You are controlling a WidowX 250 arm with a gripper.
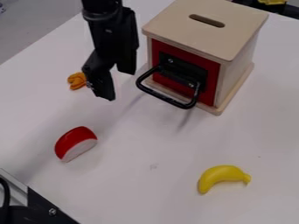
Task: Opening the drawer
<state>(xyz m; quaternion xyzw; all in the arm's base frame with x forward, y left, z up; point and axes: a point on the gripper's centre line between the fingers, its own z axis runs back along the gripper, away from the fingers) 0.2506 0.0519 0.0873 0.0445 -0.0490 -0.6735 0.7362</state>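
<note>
Black open tool, one wooden box, one red drawer, one handle, three toys

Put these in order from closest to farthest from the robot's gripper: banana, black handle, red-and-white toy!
1. Black handle: on the box's front, beside the gripper.
2. Red-and-white toy: on the table, toward the picture's left.
3. Banana: at the picture's lower right.
</note>
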